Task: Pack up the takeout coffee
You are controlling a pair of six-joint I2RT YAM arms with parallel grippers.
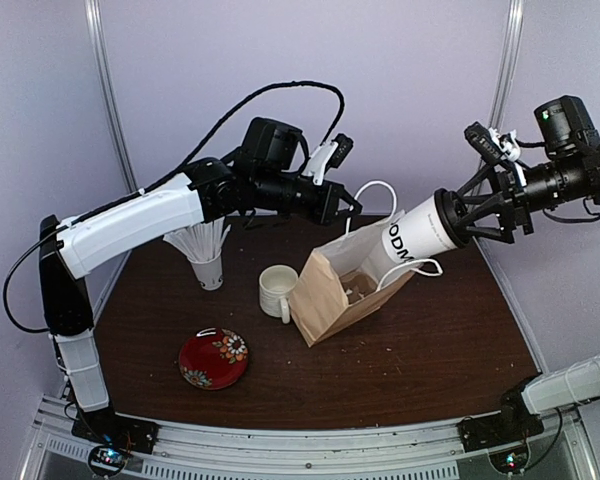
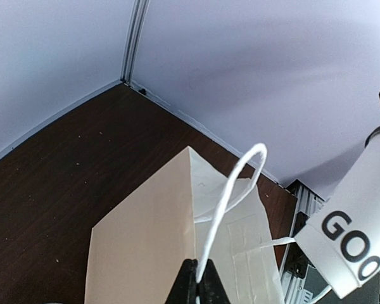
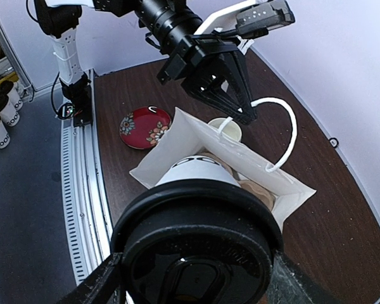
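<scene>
The left pincer is pressed together on the white handle of the paper bag, lifting that side so the bag is leaning with its mouth facing up and to the right. The right pincer is gripping the takeout coffee around its black lid, jaws spread wide on it. The cup is lying nearly sideways in the air right of centre, its base sitting at the bag's mouth and seemingly just inside.

To finish well, I would judge, the cup should be travelling along its own axis, down and to the left, straight into the opening. The left pincer should be holding the handle taut so the mouth is not folding shut. The second handle is hanging under the cup and could snag.

On the surface, the ceramic mug is standing just left of the bag and should be left untouched.
</scene>
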